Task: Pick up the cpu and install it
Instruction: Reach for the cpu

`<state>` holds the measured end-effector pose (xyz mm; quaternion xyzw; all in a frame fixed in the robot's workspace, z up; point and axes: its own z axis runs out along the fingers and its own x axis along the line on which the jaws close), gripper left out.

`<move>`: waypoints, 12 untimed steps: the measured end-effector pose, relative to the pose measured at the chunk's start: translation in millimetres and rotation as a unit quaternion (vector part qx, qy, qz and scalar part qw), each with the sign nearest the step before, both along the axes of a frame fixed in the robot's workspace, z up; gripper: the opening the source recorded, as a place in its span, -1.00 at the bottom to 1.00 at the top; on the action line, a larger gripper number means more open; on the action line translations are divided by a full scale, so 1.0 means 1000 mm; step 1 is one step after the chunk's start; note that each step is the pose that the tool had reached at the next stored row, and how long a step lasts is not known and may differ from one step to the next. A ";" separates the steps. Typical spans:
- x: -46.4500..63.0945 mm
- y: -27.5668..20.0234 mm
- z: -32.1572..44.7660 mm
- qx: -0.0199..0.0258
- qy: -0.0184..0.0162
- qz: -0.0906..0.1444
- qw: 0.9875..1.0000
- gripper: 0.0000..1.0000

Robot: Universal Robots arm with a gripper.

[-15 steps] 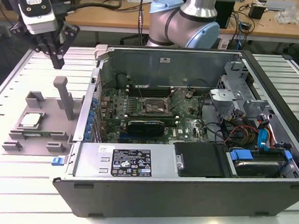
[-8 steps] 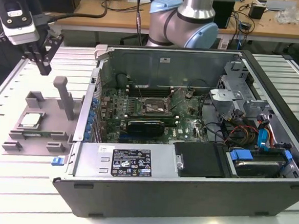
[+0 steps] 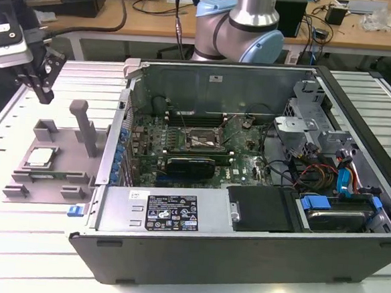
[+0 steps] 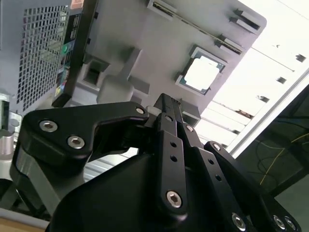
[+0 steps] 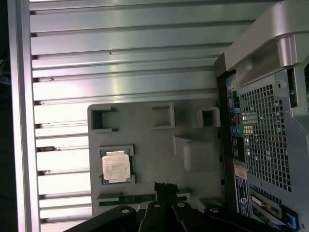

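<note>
One cpu (image 3: 39, 157) lies flat, silver top up, in its pocket on the grey tray (image 3: 64, 147), which sits on the slatted table (image 3: 14, 241) to the exterior view's left of the open case (image 3: 241, 257). Your gripper (image 3: 44, 89) hangs over the tray's far side, above the chip and well apart from it, with its jaws pressed together on nothing. Both wrist views look past the gripper's tip (image 4: 166, 102) (image 5: 161, 185) to the chip (image 4: 203, 72) (image 5: 116, 166) below. The pickup is not yet made, and the socket (image 3: 199, 139) sits mid-board inside the case.

Judge the chip light, thin and rigid. Its polished metal lid is likely slick, and its underside is likely easy to damage. The safest hold looks to be across two opposite pale edges, squarely and with modest force. Take hold where the pocket's walls leave room beside the chip. Keep it level, since a tilted grip on so thin a part could let it slip or twist.
</note>
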<state>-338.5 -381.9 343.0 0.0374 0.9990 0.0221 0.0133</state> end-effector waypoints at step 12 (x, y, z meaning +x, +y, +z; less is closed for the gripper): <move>-0.017 -0.0001 -0.0177 0.000 0.000 0.000 1.000 -0.79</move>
